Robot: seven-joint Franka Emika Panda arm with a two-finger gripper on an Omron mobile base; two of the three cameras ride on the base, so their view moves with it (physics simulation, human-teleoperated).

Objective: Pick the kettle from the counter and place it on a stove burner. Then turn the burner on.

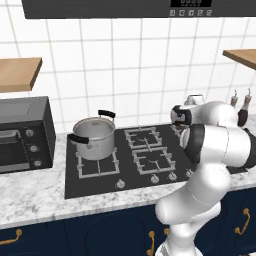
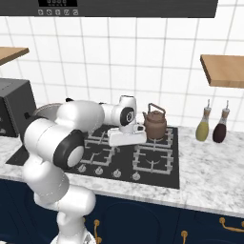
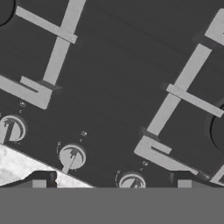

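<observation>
Kettle (image 2: pixel 155 125) sits on the stove (image 2: pixel 157 178); empty fingers (image 3: pixel 112 183) spread wide, tips barely visible.

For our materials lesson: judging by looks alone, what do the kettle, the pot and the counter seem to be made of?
The kettle: probably copper or bronze-toned metal, from its brownish, faintly shiny body.
The pot: likely brushed steel, silver-grey with a soft sheen, and black handles that may be plastic.
The counter: looks like polished marble or similar stone, white with grey speckled veining.
</observation>
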